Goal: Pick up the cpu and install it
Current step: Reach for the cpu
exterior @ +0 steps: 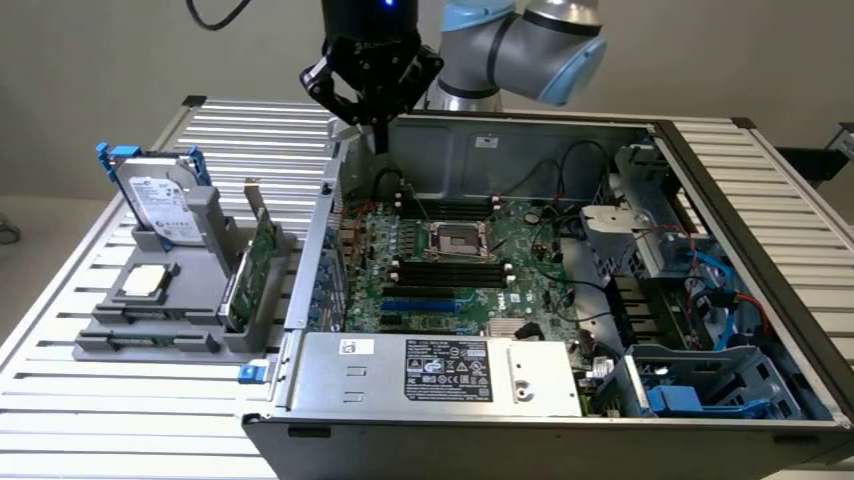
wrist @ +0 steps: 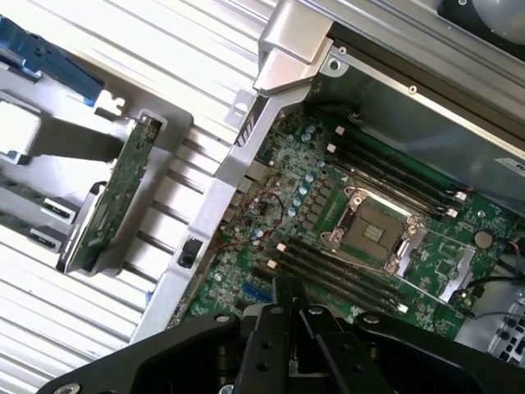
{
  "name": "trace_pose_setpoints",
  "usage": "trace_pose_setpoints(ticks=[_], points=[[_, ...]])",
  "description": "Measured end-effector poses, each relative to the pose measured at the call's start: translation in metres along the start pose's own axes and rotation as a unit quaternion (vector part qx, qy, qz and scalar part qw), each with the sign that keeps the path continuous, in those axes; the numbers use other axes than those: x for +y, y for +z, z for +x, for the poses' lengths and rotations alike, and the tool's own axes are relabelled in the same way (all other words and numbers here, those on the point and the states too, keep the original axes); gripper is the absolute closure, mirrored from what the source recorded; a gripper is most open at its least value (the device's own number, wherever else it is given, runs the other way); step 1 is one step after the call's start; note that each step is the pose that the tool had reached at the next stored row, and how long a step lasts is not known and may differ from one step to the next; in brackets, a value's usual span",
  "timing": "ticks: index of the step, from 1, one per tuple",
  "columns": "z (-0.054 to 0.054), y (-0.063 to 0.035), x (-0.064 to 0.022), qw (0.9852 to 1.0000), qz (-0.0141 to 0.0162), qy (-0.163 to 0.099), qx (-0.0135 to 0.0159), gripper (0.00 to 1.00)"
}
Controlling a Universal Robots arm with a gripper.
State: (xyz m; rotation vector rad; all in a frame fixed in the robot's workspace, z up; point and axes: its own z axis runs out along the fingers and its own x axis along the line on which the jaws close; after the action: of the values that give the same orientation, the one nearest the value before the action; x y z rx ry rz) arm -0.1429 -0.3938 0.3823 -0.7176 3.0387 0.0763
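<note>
1. The tool (exterior: 380,138) hangs over the computer case (exterior: 494,150), above the corner where the case's far wall meets its side wall on the exterior view's left. Its fingers are clenched together with nothing between them.
2. The cpu (exterior: 147,282) lies flat on a grey holder (exterior: 134,340) outside the case, off that same side wall, and is well apart from the tool.
3. A hard drive (exterior: 160,205) with blue brackets stands upright in the holder, behind the cpu's spot in the exterior view.
4. A green circuit card (exterior: 260,265) stands on edge in the holder, just beside the case's side wall.
5. Inside the case, near the middle of the green motherboard (exterior: 534,290), sits the processor socket (exterior: 461,240), a metal frame around a dark square centre, with dark memory slots along two of its sides.
6. From the wrist, the tool (wrist: 287,300) shows above the motherboard inside the case, short of the socket (wrist: 373,234), which it does not touch.
7. The slatted pale desk (exterior: 80,400) carries the case and the holder.
</note>
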Motion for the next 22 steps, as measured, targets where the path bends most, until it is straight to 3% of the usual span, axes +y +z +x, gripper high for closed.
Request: trace_pose_setpoints(ticks=[5, 10, 12, 20, 22], points=[[0.009, 0.0092, 0.0095, 1.0000, 0.0010, 0.009, -0.0008, 0.89], [0.025, 0.0145, 0.0191, 0.9999, 0.0027, 0.011, -0.0070, 0.89], [0.031, 0.0145, 0.0222, 0.9999, 0.0026, 0.014, -0.0074, 0.89], [0.040, 0.0048, 0.0272, 0.9995, -0.0071, 0.029, -0.0129, 0.89], [0.040, 0.0026, 0.0275, 0.9993, -0.0079, 0.035, -0.0138, 0.89]])
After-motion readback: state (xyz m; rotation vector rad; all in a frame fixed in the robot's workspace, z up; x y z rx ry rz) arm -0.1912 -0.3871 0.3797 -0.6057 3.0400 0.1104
